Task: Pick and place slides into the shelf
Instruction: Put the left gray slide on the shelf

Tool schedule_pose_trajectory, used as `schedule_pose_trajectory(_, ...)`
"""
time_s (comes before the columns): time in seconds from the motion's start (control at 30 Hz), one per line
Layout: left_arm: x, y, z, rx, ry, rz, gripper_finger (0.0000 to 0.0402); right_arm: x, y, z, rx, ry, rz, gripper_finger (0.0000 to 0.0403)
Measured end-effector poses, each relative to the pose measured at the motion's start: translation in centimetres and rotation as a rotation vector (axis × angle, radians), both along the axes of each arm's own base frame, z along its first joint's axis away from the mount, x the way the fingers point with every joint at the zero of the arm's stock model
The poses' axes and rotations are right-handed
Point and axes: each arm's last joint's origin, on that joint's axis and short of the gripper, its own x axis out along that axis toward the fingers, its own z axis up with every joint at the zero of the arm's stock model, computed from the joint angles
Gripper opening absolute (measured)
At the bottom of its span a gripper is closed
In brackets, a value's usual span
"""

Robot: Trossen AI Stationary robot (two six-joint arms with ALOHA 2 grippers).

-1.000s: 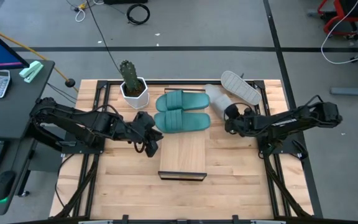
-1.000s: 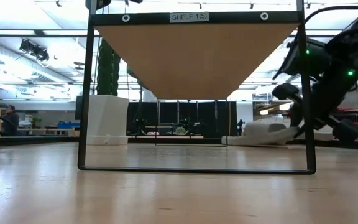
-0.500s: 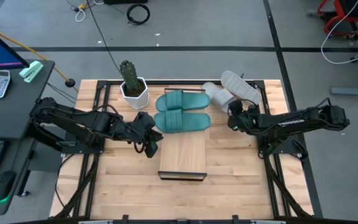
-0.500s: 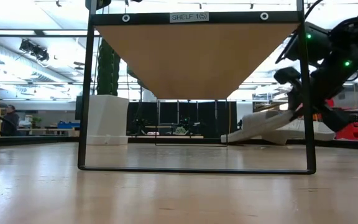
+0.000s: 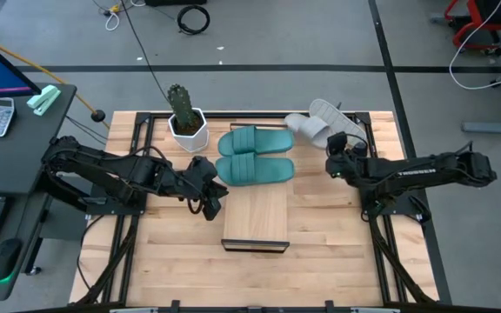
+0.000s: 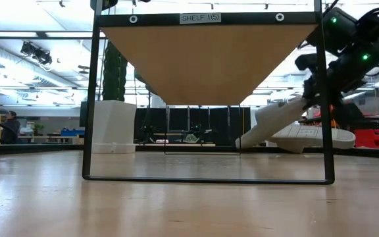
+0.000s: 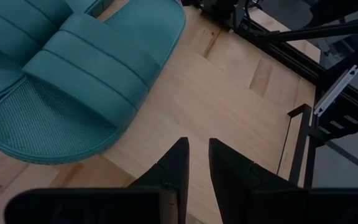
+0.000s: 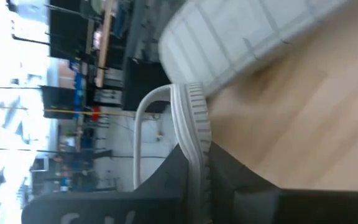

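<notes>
Grey foam slide sandal (image 5: 336, 121) hangs tilted in your right gripper (image 5: 333, 161), pinched by its edge, far right; your left gripper (image 5: 213, 202), fingers nearly closed and empty, waits beside the light-wood shelf board (image 5: 256, 217); two teal slides (image 5: 255, 155) lie beyond it.

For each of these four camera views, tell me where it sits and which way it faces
High view: overhead, looking straight down; both arms, teal slides, shelf.
Low view: tabletop height, looking level under the shelf; right gripper lifting a grey slide.
Left wrist view: past the left gripper, toward a teal slide.
Right wrist view: past the right gripper, clamping the grey slide's edge.
Shared: low and right wrist views both show the held grey slide.
</notes>
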Motion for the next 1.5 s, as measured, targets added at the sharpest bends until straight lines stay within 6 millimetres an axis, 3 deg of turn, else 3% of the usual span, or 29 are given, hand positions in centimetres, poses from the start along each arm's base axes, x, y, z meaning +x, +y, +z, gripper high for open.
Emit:
schedule_pose_trajectory(0.3,0.0,0.0,0.0,0.000,0.000,0.000,0.0058,0.1,-0.3,1.9,-0.141,-0.050,-0.068,0.0034)
schedule_pose_trajectory(0.57,0.0,0.0,0.0,0.000,0.004,-0.015,0.0061,1.1,-1.1,4.4,-0.228,-0.124,0.012,0.0034)
schedule_pose_trajectory(0.77,0.0,0.0,0.0,0.005,0.006,-0.022,0.0063,1.5,-2.0,7.1,-0.364,-0.155,0.165,0.0034)
schedule_pose_trajectory(1.13,-0.2,-0.4,-0.2,0.002,0.032,-0.072,0.0064,2.7,-3.7,16.1,-0.556,0.018,0.566,0.0034)
schedule_pose_trajectory(1.37,-1.2,-1.5,-0.1,-0.004,0.055,-0.113,0.0058,1.7,-3.6,21.7,-0.523,0.135,0.751,0.0034)
schedule_pose_trajectory(1.5,-1.8,-1.9,0.0,-0.018,0.068,-0.116,0.0062,1.0,-3.0,23.9,-0.486,0.162,0.819,0.0033)
